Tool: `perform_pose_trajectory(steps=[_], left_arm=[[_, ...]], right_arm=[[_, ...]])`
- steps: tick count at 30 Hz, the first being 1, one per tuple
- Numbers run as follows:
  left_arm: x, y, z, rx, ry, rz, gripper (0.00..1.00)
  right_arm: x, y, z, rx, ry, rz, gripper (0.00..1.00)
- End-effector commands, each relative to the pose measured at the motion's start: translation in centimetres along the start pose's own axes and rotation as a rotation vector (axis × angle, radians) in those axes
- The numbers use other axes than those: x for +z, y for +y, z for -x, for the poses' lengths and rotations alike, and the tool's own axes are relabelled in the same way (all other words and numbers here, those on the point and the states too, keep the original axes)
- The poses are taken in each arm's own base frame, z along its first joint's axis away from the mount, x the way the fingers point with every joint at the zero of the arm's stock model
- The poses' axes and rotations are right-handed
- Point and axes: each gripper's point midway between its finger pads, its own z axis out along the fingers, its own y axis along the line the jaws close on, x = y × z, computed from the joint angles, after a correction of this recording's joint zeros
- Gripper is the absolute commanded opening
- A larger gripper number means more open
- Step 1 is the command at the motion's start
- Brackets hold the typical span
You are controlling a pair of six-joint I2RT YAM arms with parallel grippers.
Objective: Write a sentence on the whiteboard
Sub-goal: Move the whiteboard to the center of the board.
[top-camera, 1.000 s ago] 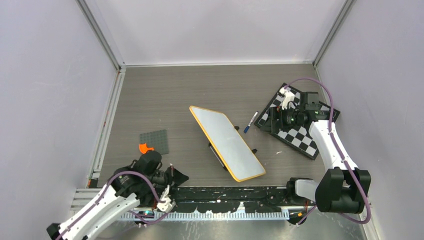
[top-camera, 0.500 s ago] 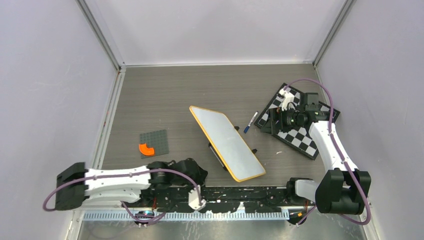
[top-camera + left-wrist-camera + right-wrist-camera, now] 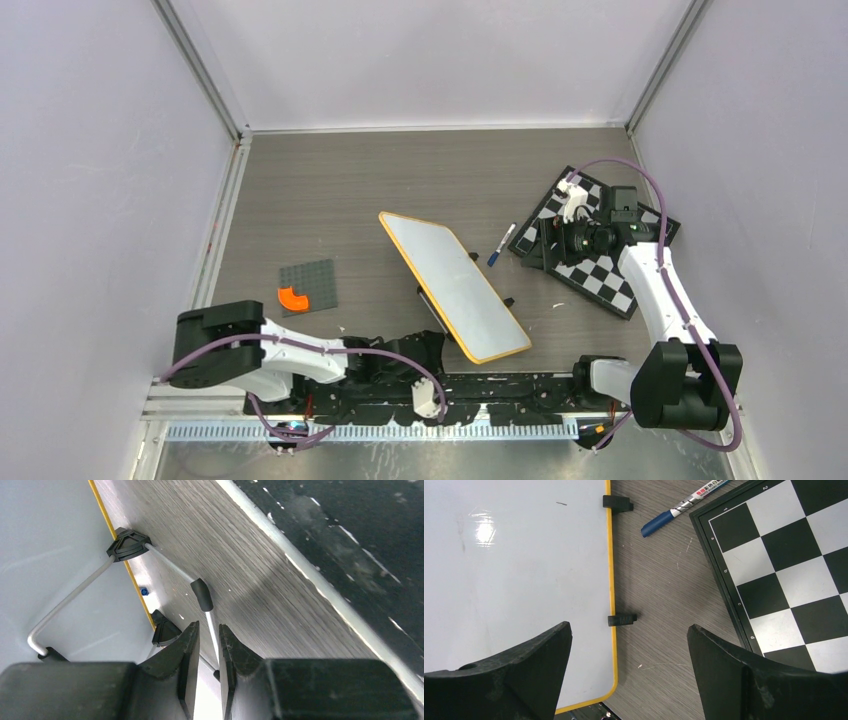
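The whiteboard [image 3: 455, 285] lies slanted mid-table, white with a thin yellow frame and black clip feet [image 3: 622, 619]. My left gripper [image 3: 432, 343] sits low at its near left edge. In the left wrist view the board's pale face [image 3: 55, 540] fills the left, and its wire stand [image 3: 172, 569] runs past my jaws. The left gripper [image 3: 208, 625] shows a narrow gap and grips nothing. My right gripper [image 3: 553, 238] hovers wide open over the checkered board's left edge, empty [image 3: 629, 627]. A blue-capped marker [image 3: 501, 245] [image 3: 684, 505] lies between the whiteboard and the checkered board.
A black-and-white checkered board [image 3: 595, 250] [image 3: 784, 565] lies under the right arm. A grey baseplate [image 3: 308, 283] with an orange piece [image 3: 292, 297] sits at the left. A black rail [image 3: 500, 390] runs along the near edge. Walls close in three sides.
My left arm has moved a little rightward along the near edge to the whiteboard's near side, and its jaws have parted slightly. The right arm has barely moved.
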Motion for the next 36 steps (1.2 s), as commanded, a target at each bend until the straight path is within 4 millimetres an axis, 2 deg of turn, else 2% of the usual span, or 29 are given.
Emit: perform_pose_trajectory(steps=[1, 10, 16, 21, 27, 30, 36], left_arm=[[0.7, 2.6, 0.0, -0.007, 0.019, 0.126, 0.25], [2.1, 1.4, -0.2, -0.02, 0.04, 0.105, 0.25], [2.3, 0.1, -1.4, -0.017, 0.078, 0.081, 0.22], [3.1, -0.1, -3.7, -0.013, 0.14, 0.086, 0.19], [3.1, -0.7, -5.7, -0.005, 0.172, 0.071, 0.05], [2.6, -1.4, -7.1, 0.003, 0.192, 0.052, 0.02], [1.5, -3.3, -12.5, 0.0, 0.257, 0.001, 0.01]], right_arm=[[-0.5, 0.7, 0.6, -0.045, -0.03, 0.017, 0.89], [-0.4, 0.7, 0.5, -0.042, -0.021, 0.025, 0.89], [-0.4, 0.7, 0.4, -0.043, -0.016, 0.026, 0.89], [-0.3, 0.7, 0.2, -0.039, -0.008, 0.032, 0.89], [-0.4, 0.8, 0.3, -0.042, -0.011, 0.031, 0.89], [-0.4, 0.8, 0.3, -0.043, -0.01, 0.031, 0.89], [-0.3, 0.8, 0.1, -0.041, -0.003, 0.035, 0.89]])
